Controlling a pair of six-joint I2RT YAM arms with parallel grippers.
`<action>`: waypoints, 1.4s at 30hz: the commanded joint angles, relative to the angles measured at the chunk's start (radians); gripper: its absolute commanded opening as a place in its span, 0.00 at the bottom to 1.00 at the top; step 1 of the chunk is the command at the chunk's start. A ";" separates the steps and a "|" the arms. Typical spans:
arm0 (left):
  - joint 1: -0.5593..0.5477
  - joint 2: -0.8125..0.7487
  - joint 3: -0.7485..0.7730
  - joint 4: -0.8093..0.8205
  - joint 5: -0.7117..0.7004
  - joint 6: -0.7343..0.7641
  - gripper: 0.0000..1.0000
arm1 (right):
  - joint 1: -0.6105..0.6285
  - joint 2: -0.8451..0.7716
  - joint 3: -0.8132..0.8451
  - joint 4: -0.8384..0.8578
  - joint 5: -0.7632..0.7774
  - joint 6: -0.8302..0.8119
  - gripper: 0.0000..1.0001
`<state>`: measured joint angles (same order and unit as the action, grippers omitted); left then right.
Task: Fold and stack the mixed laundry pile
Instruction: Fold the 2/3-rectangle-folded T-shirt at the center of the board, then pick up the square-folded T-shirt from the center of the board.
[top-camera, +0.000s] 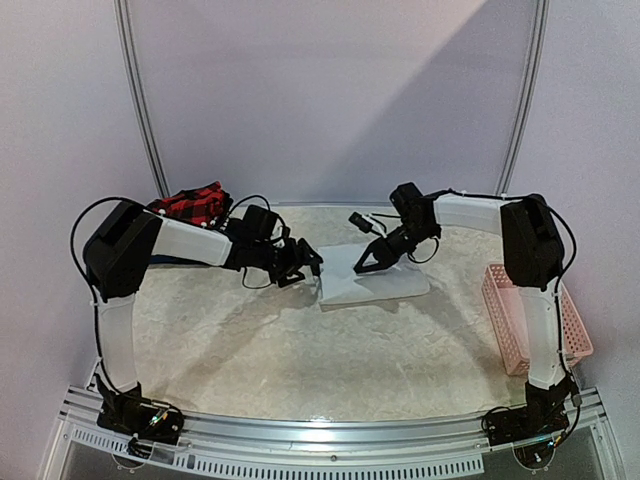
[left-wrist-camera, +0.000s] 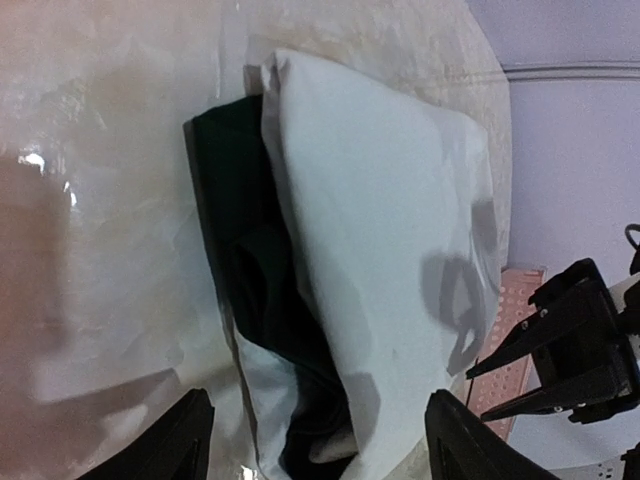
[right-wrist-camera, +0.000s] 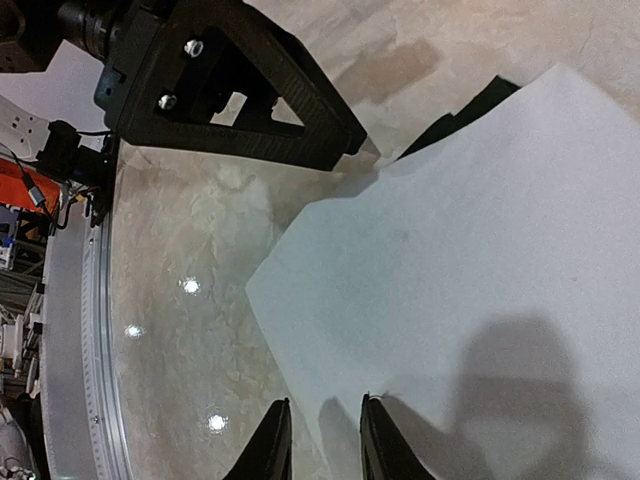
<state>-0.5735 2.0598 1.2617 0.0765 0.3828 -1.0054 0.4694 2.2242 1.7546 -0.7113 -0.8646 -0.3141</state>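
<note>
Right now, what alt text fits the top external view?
A folded white garment lies mid-table on the pale mottled tabletop, with the left arm's fingers open beside its left edge and the right arm's fingers over its left half. A red-and-black plaid flannel shirt sits bunched at the far left, and a pink slatted plastic basket stands at the right edge.

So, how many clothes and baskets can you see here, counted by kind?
Clothes: at least 3, a folded white tee with dark parts, a red plaid shirt and dark cloth under the plaid shirt.
Baskets: 1, a pink basket.
Total: at least 4.
</note>
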 joint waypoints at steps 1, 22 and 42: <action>0.011 0.062 0.003 0.045 0.068 -0.065 0.74 | 0.030 0.119 0.065 -0.065 -0.048 0.015 0.23; 0.003 0.224 0.088 0.012 0.234 -0.058 0.64 | 0.030 0.312 0.141 -0.045 -0.010 0.177 0.20; 0.006 0.153 -0.056 0.411 0.225 -0.122 0.83 | 0.030 0.220 0.125 -0.019 -0.056 0.211 0.22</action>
<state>-0.5728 2.2257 1.2198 0.4698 0.6365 -1.1347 0.4961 2.4748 1.9011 -0.7479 -0.9558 -0.1314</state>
